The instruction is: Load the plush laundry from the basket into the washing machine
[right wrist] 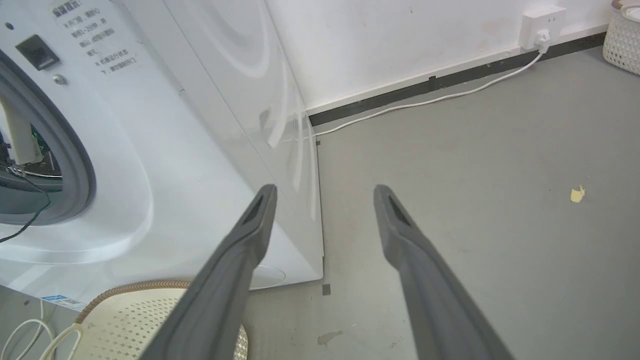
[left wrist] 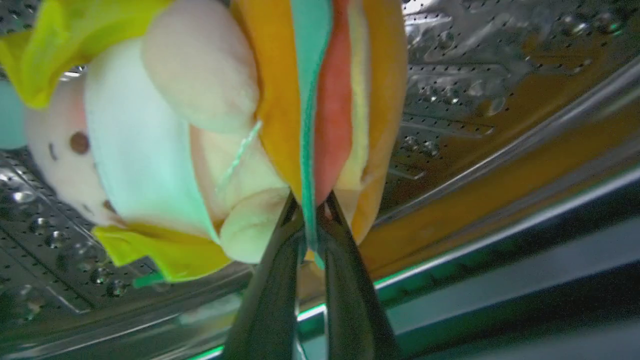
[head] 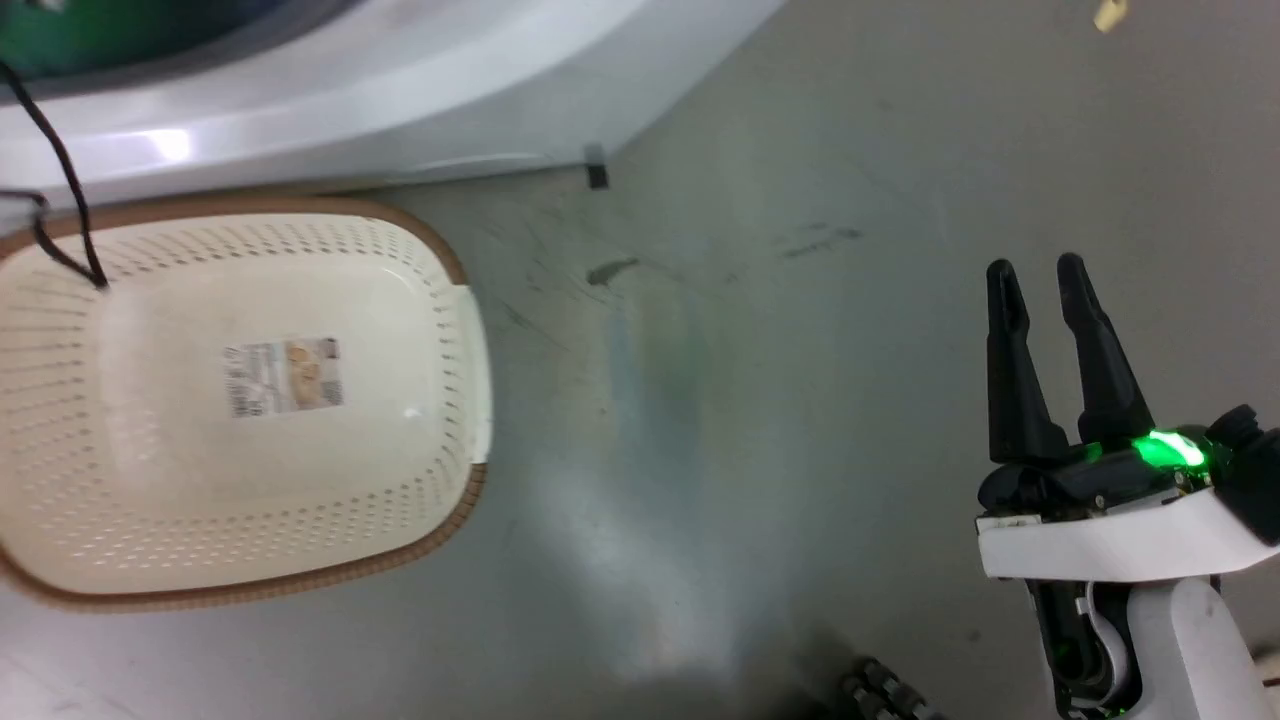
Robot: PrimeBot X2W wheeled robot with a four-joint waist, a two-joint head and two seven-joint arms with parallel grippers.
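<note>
In the left wrist view my left gripper (left wrist: 311, 205) is shut on the plush laundry, pinching the teal and red layers of the orange hamburger plush (left wrist: 325, 95). The pink doll-like plush in yellow (left wrist: 140, 145) hangs beside it. Both are inside the shiny perforated steel drum (left wrist: 475, 100) of the washing machine (right wrist: 165, 125). The cream basket (head: 240, 400) sits on the floor below the washer with nothing in it but its paper label (head: 283, 377). My right gripper (head: 1038, 272) stands open over the bare floor, well right of the basket (right wrist: 130, 320).
The grey rubber ring (right wrist: 75, 165) frames the washer opening. A black cable (head: 60, 170) crosses the basket's far corner. A white cord (right wrist: 425, 100) runs along the wall to a socket, a white perforated bin (right wrist: 622, 37) stands far right, and a yellow scrap (right wrist: 577, 194) lies on the floor.
</note>
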